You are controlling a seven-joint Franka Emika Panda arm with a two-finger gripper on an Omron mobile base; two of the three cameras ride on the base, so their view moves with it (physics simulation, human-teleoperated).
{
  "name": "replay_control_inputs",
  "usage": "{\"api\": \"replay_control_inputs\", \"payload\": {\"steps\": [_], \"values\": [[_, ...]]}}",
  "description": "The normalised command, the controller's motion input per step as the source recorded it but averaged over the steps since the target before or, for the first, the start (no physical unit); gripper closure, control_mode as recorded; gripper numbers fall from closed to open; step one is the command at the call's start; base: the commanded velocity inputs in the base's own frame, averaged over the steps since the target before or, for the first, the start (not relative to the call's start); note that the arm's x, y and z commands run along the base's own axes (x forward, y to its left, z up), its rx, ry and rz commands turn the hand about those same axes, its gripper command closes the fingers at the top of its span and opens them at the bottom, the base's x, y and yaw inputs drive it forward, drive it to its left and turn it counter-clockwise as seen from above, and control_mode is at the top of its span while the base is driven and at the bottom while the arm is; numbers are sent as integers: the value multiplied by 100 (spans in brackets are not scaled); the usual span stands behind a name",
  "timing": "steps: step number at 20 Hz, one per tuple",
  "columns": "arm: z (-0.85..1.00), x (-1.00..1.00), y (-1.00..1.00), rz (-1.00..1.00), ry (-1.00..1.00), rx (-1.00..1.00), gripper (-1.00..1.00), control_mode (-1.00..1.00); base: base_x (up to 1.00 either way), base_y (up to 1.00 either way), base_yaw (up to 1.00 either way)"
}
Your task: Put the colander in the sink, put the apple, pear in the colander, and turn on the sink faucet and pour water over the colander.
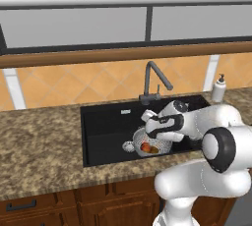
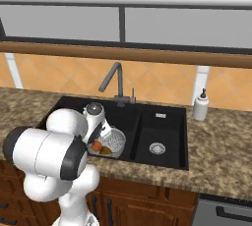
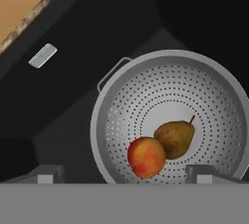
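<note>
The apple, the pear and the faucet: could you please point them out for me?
apple (image 3: 146, 157), hand view, middle of its red skin.
pear (image 3: 176, 138), hand view, its wide lower body.
faucet (image 1: 149, 80), left base view, upright stem.

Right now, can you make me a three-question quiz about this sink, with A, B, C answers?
1. Where is the colander?
A. On the counter
B. In the sink
C. On the windowsill

2. How many fruits lie in the colander?
A. One
B. Two
C. Four

3. Is water running from the faucet?
A. Yes, a big stream
B. Yes, a few drops
C. No, none

Answers:
1 B: the colander sits inside the black basin.
2 B: just the apple and pear, touching each other.
3 C: no stream shows under the spout.
</note>
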Motion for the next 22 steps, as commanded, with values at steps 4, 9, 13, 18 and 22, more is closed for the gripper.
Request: {"api": "replay_control_inputs", "payload": {"steps": [4, 9, 13, 18, 22], "values": [[100, -13, -8, 6, -4, 11, -100, -100, 0, 0, 0], [91, -45, -60, 4, 0, 11, -100, -100, 0, 0, 0], [66, -4, -91, 2, 0, 14, -100, -100, 0, 0, 0], [38, 18, -91, 1, 0, 18, -100, -100, 0, 0, 0], [9, 69, -55, 0, 0, 19, -100, -100, 0, 0, 0]]}}
